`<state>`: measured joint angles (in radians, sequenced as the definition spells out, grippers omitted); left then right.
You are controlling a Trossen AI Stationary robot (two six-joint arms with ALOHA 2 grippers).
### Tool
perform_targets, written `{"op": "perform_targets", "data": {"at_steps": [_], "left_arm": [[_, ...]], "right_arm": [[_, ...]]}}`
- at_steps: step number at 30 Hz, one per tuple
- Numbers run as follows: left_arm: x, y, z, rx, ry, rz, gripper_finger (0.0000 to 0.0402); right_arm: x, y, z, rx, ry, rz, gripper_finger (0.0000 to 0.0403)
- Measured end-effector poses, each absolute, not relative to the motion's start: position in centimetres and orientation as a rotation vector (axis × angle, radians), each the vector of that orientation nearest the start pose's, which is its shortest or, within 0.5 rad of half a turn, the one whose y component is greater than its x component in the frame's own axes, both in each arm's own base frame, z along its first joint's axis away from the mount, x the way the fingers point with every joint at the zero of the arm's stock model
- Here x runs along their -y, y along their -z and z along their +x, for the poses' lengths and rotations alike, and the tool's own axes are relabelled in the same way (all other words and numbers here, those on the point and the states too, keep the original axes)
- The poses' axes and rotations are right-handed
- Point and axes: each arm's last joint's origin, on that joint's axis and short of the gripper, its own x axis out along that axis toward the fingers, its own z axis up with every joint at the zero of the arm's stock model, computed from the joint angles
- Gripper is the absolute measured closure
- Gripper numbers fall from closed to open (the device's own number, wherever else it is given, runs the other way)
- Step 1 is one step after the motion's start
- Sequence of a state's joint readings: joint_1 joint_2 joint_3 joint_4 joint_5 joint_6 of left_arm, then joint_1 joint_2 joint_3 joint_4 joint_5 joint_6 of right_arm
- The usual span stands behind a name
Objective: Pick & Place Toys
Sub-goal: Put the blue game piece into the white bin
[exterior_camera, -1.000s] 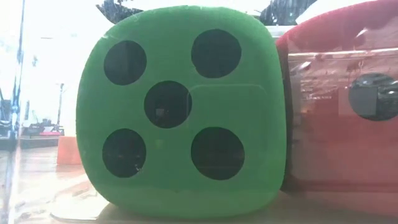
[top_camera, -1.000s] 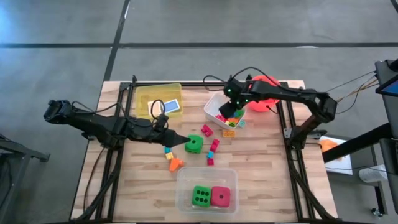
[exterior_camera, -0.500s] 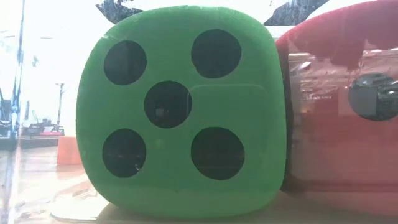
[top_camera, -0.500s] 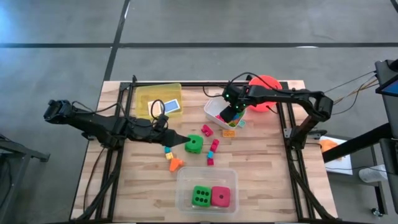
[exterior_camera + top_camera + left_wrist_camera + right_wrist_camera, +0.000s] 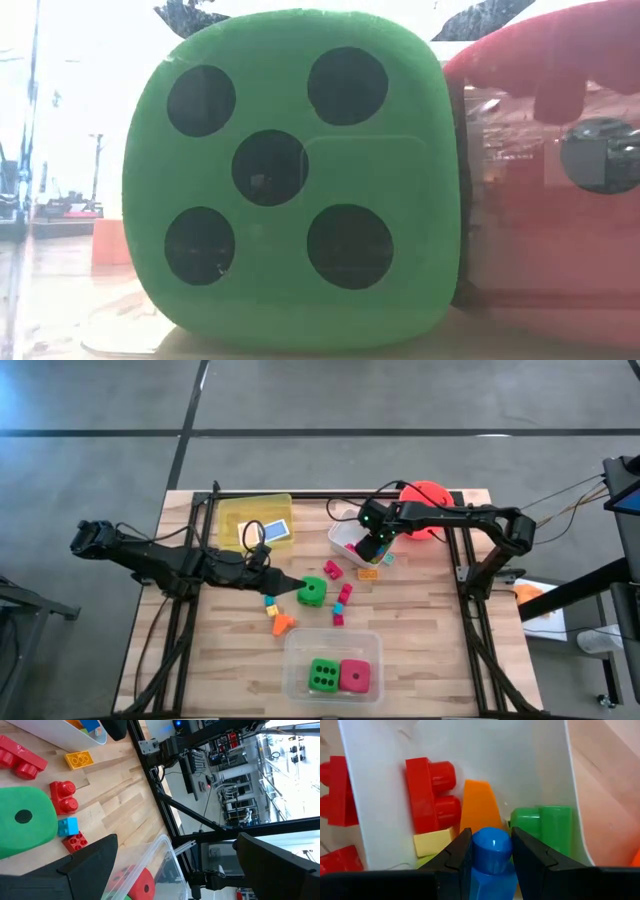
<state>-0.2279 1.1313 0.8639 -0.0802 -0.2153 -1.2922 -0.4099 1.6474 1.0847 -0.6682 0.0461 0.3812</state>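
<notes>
With my right gripper [image 5: 491,851] pinching a small blue plastic block [image 5: 491,856] over the white rectangular plastic tub [image 5: 470,750], I should release low; my left gripper [image 5: 297,589] waits wide open.

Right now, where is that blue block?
The blue block is pinched in the right gripper, just above the white tub of blocks, near the table's back edge.

We count three dice: two green dice [image 5: 313,592] [image 5: 322,676], one pink die [image 5: 355,676]. Three tubs: yellow [image 5: 232,513], white [image 5: 343,533], clear [image 5: 294,650]. One orange bucket [image 5: 428,493].
</notes>
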Motion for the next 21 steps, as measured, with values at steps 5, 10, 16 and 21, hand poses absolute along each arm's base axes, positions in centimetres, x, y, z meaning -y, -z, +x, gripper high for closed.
{"op": "perform_targets", "data": {"at_steps": [5, 10, 16, 21], "left_arm": [[5.05, -30.28, 24.5, -0.296, -0.207, -1.205, 0.0009], [5.05, -30.27, 24.51, -0.296, -0.209, -1.213, 0.0009], [5.05, -30.27, 24.51, -0.296, -0.209, -1.213, 0.0009], [5.05, -30.27, 24.51, -0.296, -0.209, -1.213, 0.0009]], "right_arm": [[12.49, -19.55, 28.57, -1.137, 0.605, 0.562, 0.03], [12.28, -19.55, 28.67, -1.14, 0.589, 0.551, 0.03], [12.29, -19.54, 28.66, -1.139, 0.592, 0.555, 0.0299], [12.29, -19.55, 28.67, -1.139, 0.591, 0.555, 0.0265]]}}
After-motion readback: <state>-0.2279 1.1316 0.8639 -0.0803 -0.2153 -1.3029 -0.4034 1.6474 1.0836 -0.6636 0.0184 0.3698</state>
